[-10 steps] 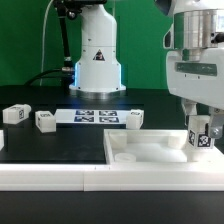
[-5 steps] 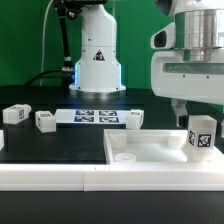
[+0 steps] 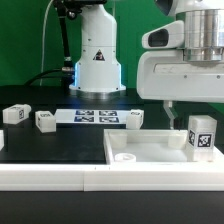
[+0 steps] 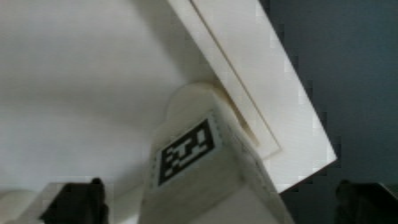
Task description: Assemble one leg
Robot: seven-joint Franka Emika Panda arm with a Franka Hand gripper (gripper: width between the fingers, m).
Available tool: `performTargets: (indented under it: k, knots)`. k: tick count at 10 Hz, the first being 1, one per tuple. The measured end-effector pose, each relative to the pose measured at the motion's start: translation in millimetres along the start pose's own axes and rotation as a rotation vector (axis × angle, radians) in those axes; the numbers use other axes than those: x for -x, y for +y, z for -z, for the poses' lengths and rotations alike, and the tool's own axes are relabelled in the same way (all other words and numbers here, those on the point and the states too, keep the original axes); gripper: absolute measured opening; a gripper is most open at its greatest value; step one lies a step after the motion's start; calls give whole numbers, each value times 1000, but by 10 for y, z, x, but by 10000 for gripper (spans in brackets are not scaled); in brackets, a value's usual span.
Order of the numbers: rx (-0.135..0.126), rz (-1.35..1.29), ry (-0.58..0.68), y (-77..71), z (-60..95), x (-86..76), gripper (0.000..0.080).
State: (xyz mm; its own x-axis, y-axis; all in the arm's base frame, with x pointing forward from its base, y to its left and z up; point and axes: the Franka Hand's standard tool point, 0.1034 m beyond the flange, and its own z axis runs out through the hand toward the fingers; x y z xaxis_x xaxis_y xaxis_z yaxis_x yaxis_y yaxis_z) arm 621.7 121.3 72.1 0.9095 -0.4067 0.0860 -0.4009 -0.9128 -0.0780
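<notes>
Now upright leg [image 3: 203, 136] in tray corner [image 3: 150, 143]

The leg [image 3: 202, 136] looks like smooth white plastic with a flat black-and-white tag. The big white tray piece [image 3: 150, 160] looks smooth and matt. The surface [image 3: 60, 145] is dark and dull. The fingers [image 4: 80, 200] look black.

your exterior view sits low at the table's near edge and looks level across the white tray-like piece [image 3: 150, 150] toward the marker board [image 3: 97, 117] and the arm's base [image 3: 96, 60] at the back, with the arm's head large and close on the exterior view's right. your wrist view looks steeply down, very close. both views share the tagged leg [image 3: 202, 135] [image 4: 210, 150] by the tray's rim [image 4: 249, 75].
</notes>
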Motion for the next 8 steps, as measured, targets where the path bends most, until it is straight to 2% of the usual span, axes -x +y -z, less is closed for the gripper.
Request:
performTargets:
  k: [2,4,7,8]
  knots:
    - [20,141,7,-45,12,16,649]
    - [44,326,13,-17,15,-8,649]
    - [46,453,25,46,18,-70,649]
    - [46,450,25,47,18,-71,536]
